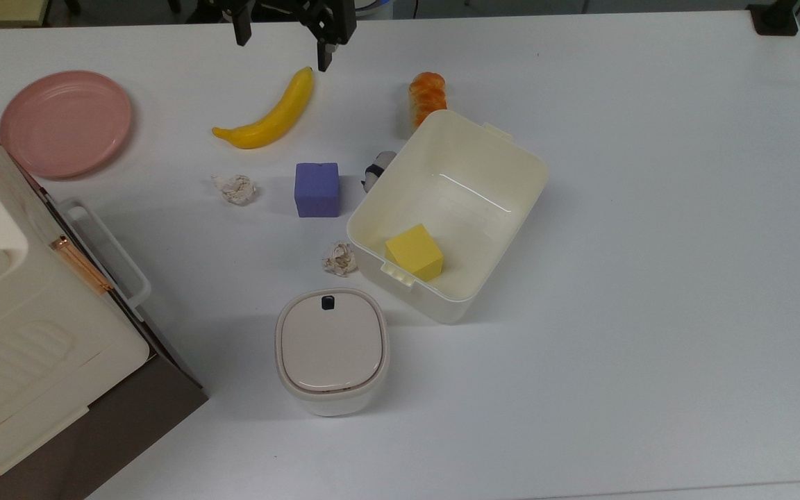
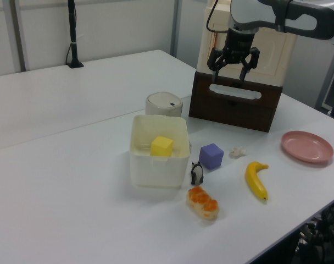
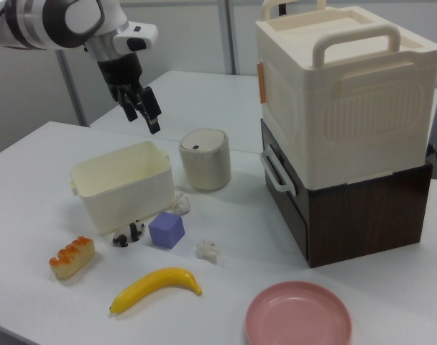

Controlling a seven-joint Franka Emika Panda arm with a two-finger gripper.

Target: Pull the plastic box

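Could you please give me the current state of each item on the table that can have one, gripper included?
gripper: open, raised above the table, holding nothing.
plastic box: upright, lidless, holding a yellow cube.
beige container: upright, lid on.
pink plate: flat, nothing on it.
banana: lying on its side, unpeeled.
cream crate: stacked on the brown crate.
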